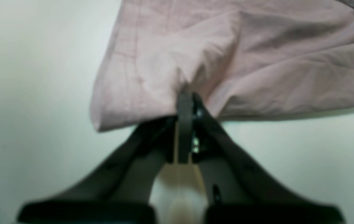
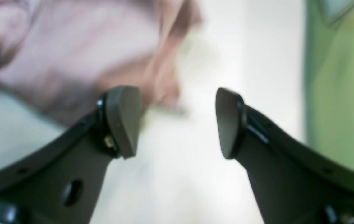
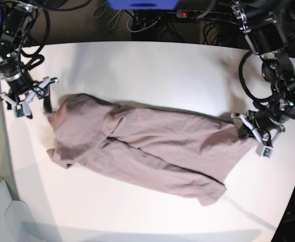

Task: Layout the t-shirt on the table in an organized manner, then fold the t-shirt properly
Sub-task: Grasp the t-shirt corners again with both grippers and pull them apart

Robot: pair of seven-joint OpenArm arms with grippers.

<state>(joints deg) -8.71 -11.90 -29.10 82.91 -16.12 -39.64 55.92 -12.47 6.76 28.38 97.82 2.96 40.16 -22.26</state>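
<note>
On base view's left side, right gripper (image 3: 34, 98) sits just beside the shirt's edge, jaws wide, holding nothing; wrist view confirms the gap between its dark pads (image 2: 124, 121). Dusty mauve short-sleeved cotton t-shirt (image 3: 142, 146) lies wrinkled and stretched diagonally across the middle of the large smooth white tabletop (image 3: 152, 65), bunched toward the left end. At the shirt's right end, left gripper (image 3: 250, 130) has jaws pinched tight on a fold of fabric near the shirt's edge (image 1: 177, 62), cloth drawn up into the pinch.
</note>
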